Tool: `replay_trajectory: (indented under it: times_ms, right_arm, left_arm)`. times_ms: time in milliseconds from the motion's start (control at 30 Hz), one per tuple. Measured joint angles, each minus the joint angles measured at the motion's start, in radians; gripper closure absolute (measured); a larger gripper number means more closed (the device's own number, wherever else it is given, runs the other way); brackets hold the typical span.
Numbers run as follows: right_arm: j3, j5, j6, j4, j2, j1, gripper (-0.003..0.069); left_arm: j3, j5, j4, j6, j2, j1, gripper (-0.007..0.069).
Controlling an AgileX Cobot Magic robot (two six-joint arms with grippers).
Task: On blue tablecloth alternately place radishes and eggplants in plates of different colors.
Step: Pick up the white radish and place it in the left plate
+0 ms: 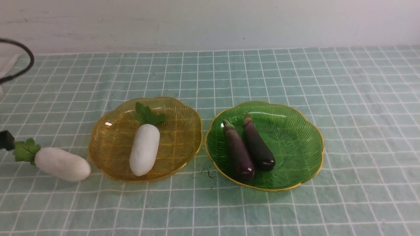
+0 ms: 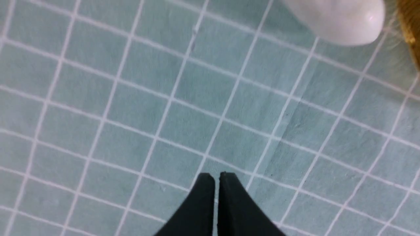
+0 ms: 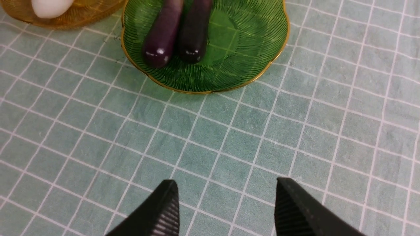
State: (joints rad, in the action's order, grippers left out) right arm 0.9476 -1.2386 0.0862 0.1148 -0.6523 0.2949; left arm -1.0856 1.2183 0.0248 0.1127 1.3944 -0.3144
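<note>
Radish [image 1: 62,164] left of the amber plate [image 1: 108,137] is our last piece, we judge, so our left gripper [image 2: 216,178], pressed together empty, must reopen.

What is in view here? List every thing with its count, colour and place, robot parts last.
Tablecloth: one, pale blue with white grid, covers table.
Plates: two; amber plate left, green plate right.
Radishes: two, white with green leaves; one in the amber plate, one on the cloth left of it.
Eggplants: two, dark purple, together in the green plate.
Left gripper: one, black, jaws shut, empty, above the cloth.
Right gripper: one, black, jaws open, empty, near the green plate.
</note>
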Motion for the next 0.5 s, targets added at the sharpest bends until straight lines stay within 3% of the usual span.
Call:
replay_trajectory:
  times_ms: [133, 233, 500]
  right_arm:
    - [0.0, 0.004, 0.0, 0.009, 0.0, 0.0, 0.0289]
    - [0.0, 0.004, 0.0, 0.01, 0.0, 0.0, 0.0289]
    - [0.0, 0.003, 0.0, 0.016, 0.0, 0.0, 0.0289]
  left_arm:
    - [0.057, -0.095, 0.011, 0.101, 0.017, 0.0, 0.055]
    - [0.06, -0.222, 0.054, 0.177, 0.05, 0.0, 0.0403]
    - [0.06, -0.426, 0.207, 0.219, 0.141, 0.0, 0.013]
